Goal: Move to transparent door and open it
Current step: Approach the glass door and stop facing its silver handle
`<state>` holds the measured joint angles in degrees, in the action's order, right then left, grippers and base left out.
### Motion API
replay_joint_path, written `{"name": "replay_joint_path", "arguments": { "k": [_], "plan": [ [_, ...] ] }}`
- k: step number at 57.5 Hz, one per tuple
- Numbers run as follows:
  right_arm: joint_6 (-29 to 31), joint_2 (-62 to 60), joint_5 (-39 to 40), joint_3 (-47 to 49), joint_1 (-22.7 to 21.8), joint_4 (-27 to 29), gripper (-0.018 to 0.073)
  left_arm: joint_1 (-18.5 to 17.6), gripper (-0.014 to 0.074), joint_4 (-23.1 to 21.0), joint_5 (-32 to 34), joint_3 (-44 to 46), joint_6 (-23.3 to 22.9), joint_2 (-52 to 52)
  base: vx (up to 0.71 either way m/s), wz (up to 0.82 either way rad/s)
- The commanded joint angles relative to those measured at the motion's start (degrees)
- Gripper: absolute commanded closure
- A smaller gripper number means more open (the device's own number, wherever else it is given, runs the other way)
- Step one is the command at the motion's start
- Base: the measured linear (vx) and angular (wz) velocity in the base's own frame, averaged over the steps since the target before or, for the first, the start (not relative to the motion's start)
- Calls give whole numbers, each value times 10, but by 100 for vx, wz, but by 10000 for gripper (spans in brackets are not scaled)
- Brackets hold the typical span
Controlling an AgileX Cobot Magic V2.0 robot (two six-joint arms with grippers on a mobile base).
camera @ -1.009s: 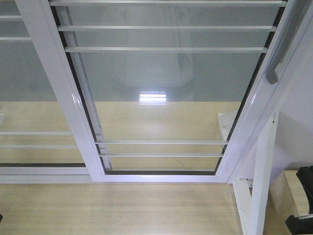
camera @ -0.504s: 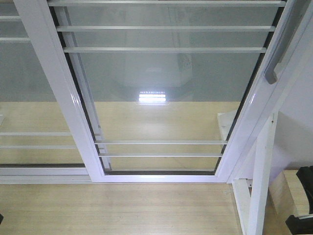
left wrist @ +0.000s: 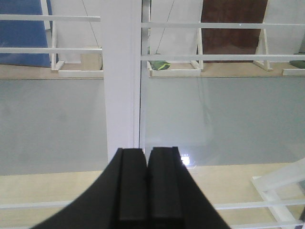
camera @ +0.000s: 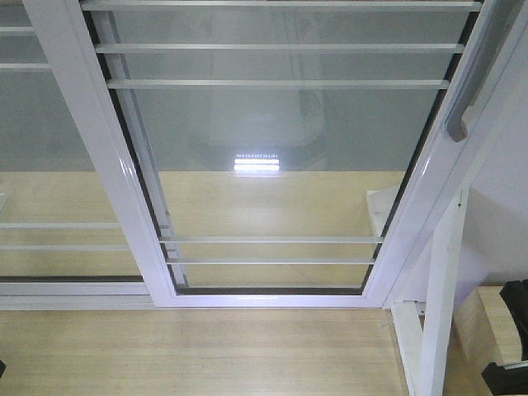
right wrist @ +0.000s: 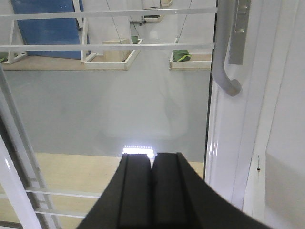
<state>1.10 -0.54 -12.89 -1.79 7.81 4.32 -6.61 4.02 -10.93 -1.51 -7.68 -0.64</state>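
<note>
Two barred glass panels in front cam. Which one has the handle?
The door filling mid-frame, on the right: a curved grey handle sits on its right stile. The panel at left shows only bars, with no handle in view.

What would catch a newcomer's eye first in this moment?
The door, a big barred glass panel in a white frame, fills the front view, with a bright glare reflected near its middle. Its grey handle curves down the right stile, top right in the right wrist view. The left gripper and right gripper, black and shut, sit bottom centre of their wrist views.
</note>
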Motion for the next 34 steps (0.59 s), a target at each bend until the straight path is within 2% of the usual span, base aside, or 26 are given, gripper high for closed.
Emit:
{"name": "replay_joint_path", "arguments": {
  "k": [1,10,16,26,30,34],
  "plan": [
    [2,-8,47,-7,-2,-1,557,0,593,-2,47,-18,-2,-2,0,0],
    [2,-8,79,-7,-2,-1,557,0,593,0,59,-17,-2,-2,0,0],
    [2,-8,132,-7,-2,-1,557,0,593,24,92,-11,-2,-2,0,0],
    [29,-8,252,8,-2,-2,557,0,593,22,237,0,-66,-2,0,0],
    [42,-7,250,43,-2,0,557,0,593,23,231,31,-82,1,0,0],
    [53,9,217,94,-2,1,557,0,593,25,196,79,-73,18,0,0]
  ]
}}
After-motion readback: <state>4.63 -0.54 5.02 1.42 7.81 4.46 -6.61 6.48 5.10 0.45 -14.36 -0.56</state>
